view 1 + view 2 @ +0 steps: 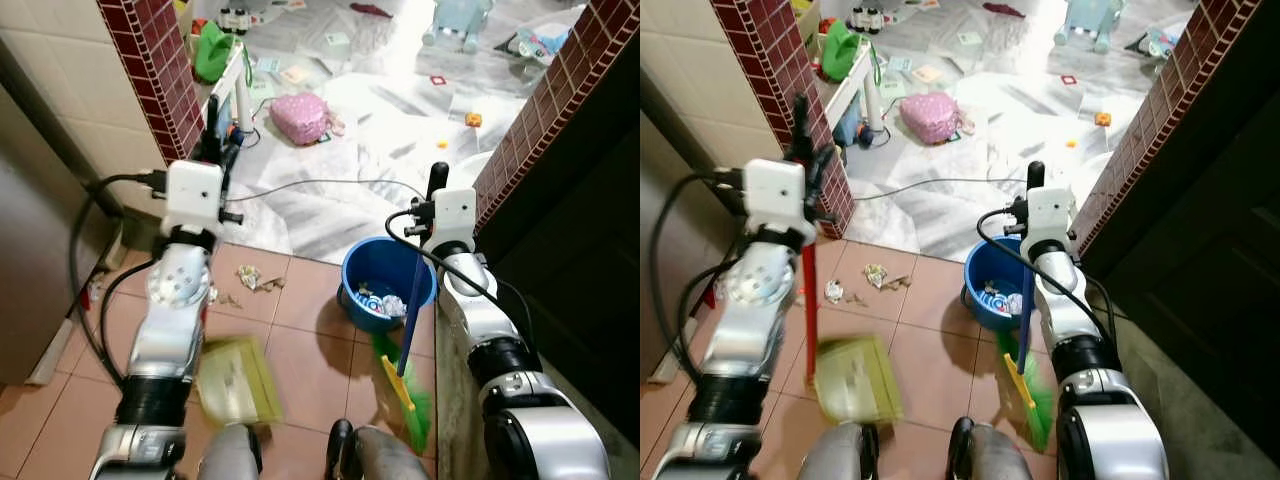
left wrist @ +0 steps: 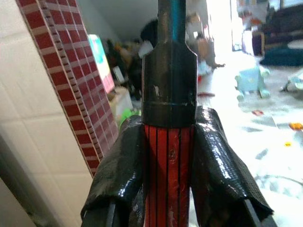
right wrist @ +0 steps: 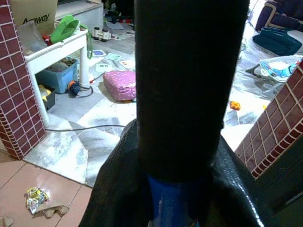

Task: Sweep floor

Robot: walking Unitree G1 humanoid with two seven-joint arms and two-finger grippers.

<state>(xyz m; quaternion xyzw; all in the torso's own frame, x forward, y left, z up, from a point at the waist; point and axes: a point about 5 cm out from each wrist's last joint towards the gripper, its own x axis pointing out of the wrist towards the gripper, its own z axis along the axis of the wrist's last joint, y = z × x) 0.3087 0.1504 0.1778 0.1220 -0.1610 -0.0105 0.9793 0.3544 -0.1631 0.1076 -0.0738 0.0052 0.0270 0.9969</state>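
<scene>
My left gripper is shut on the red handle of a yellow-green dustpan that rests on the terracotta tiles by my feet. In the left wrist view both black fingers clamp that red handle. My right gripper is shut on the black top grip of a broom with a blue handle. Its green bristles touch the floor beside a blue bucket. Crumpled litter lies on the tiles ahead of the dustpan.
A red brick pillar stands at the left and a brick wall at the right, framing a doorway. Beyond it, the marble floor holds a pink bag, a cable, toys and scattered papers.
</scene>
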